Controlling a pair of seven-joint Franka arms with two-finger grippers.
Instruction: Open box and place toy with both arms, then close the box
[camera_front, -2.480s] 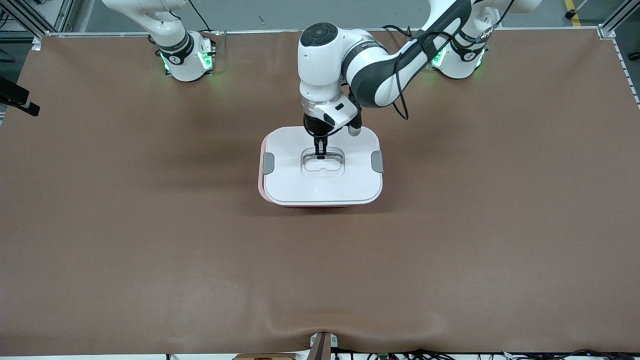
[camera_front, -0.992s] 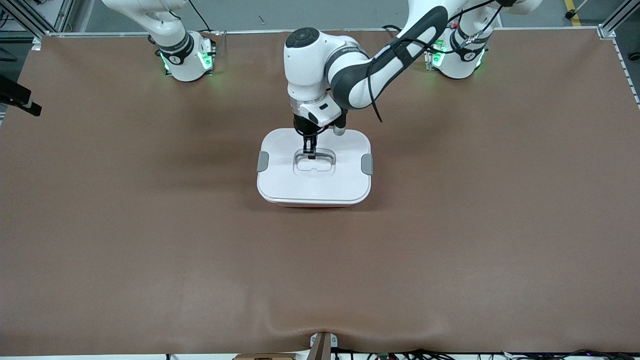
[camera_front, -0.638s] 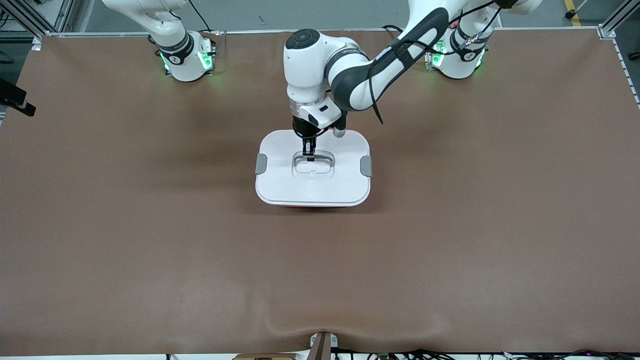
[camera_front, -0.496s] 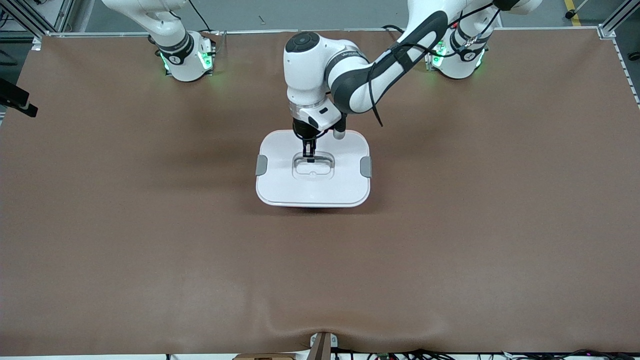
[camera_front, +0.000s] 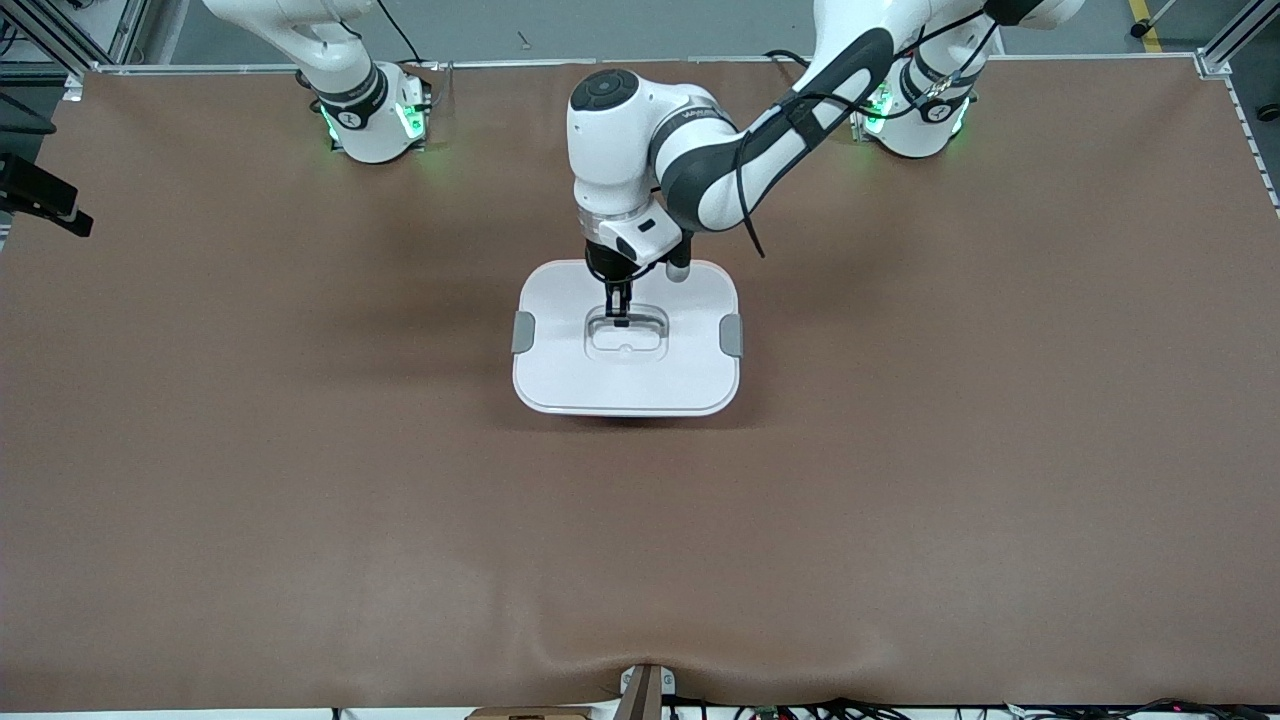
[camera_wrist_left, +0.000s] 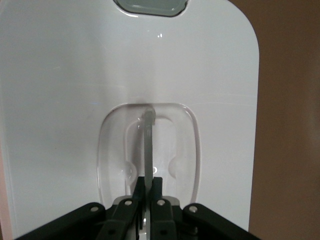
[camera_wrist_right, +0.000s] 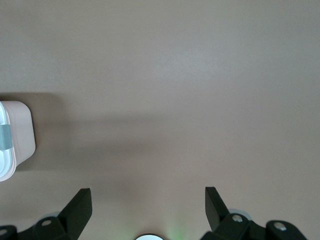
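Lid-closing looks nearly done: left gripper (camera_front: 620, 317) clamps the clear handle (camera_wrist_left: 149, 145) of the white lid (camera_front: 627, 375), seated on the box mid-table. Next, release. Right gripper (camera_wrist_right: 148, 200) waits, spread wide.

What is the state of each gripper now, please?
Left gripper: closed on the clear handle of the box lid.
Right gripper: open, holding nothing, over bare table.
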